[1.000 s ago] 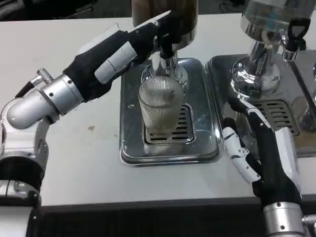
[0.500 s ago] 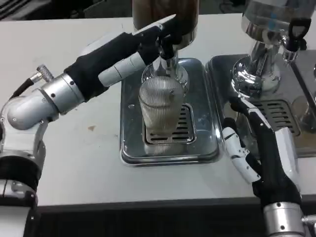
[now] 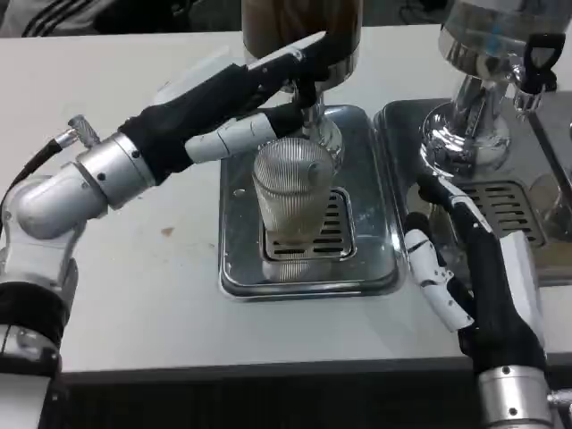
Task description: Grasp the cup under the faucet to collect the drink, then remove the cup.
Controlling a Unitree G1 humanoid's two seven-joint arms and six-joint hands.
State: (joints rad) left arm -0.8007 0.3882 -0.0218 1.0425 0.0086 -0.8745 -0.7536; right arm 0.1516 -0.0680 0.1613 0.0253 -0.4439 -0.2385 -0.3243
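white table (image 3: pixel 134 277), second dispenser (image 3: pixel 483 63), tray (image 3: pixel 536 223)

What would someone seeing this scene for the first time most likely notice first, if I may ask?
Most likely the ribbed clear cup standing upright on the drain grate of the steel drip tray at the centre, under the faucet. Next, the left hand reaching in from the left to that faucet, above the cup. The right hand waits at lower right, beside the tray.

Even overhead light is falling on the white table (image 3: pixel 134 295), casting only soft, short shadows. Bright glare is showing on the chrome tray (image 3: pixel 380 232) and the right dispenser base (image 3: pixel 460 134). Focus is holding fairly sharp throughout
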